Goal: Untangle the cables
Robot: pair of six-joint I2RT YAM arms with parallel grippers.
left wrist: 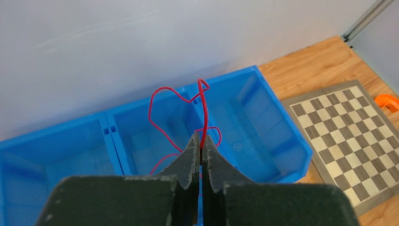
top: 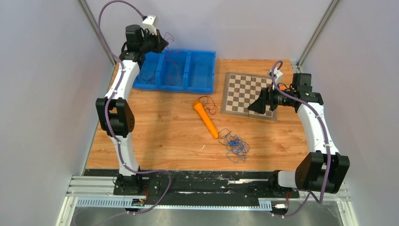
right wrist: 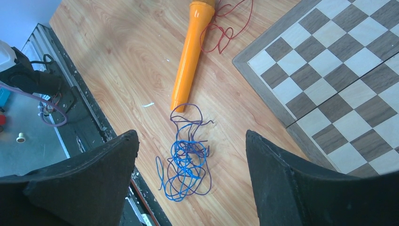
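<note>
Pinching a thin loopy red wire (left wrist: 205,117), the left gripper (left wrist: 201,146) overhangs a bin (left wrist: 266,125).

The left gripper (left wrist: 201,143) stood pinched shut on a red cable (left wrist: 205,113) rising from its tips (the right gripper (right wrist: 190,136) hung tilted well to the side, jaws spread wide).

Bare tabletop (right wrist: 117,56) around the blue-purple cable tangle (right wrist: 186,157), orange tube (right wrist: 190,52) and chessboard (right wrist: 329,80) close by.
</note>
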